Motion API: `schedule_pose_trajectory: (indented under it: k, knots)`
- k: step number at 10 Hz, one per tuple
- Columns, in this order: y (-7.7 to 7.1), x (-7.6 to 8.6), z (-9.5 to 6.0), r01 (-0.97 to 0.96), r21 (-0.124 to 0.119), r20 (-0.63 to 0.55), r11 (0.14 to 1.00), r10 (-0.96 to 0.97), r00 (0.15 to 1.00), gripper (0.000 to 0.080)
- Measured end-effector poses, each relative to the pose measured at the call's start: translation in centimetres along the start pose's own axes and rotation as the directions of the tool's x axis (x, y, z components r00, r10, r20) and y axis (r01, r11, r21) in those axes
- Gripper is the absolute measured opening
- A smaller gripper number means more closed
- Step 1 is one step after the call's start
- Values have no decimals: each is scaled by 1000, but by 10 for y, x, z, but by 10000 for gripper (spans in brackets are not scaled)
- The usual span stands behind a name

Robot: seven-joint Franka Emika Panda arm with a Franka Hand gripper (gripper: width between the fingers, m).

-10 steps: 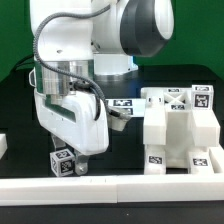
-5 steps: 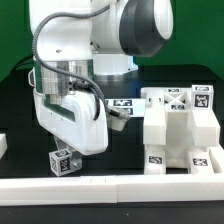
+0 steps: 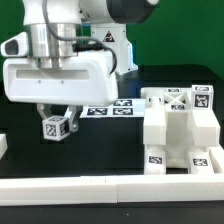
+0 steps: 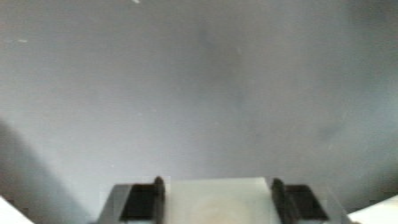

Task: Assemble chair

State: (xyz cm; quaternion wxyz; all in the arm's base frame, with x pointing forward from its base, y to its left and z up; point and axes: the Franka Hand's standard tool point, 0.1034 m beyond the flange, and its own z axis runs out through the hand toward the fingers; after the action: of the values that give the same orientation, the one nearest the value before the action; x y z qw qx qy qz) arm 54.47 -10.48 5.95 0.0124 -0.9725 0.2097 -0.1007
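Hanging above the black table (image 3: 120, 150) in the exterior view, the gripper (image 3: 56, 118) has its two fingers (image 3: 42, 113) closed on a small white chair piece (image 3: 54, 127) bearing black-and-white marker tags; the piece is clear of the tabletop, held just under the broad white gripper body. On the exterior view's right stands the partly assembled chair (image 3: 178, 130), a chunky white block of slabs with tags on its top and front faces, well apart from the held piece. Flat tags of the marker board (image 3: 112, 109) show behind. In the wrist view, the dark fingers (image 4: 139, 202) flank a pale block (image 4: 214, 203), pressed against both its sides, before a blurred grey background.
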Motion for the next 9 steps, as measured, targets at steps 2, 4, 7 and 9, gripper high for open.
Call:
schedule_pose_trajectory:
  k: [2,4,7,9]
  knots:
    - [3,0,2,118,-10,6,993,-118,993,281]
    - [9,-8,3,273,-14,23,962,-272,962,281]
    - [32,-63,3,436,-16,82,900,-434,897,281]
    - [33,-59,4,557,-13,91,830,-554,827,281]
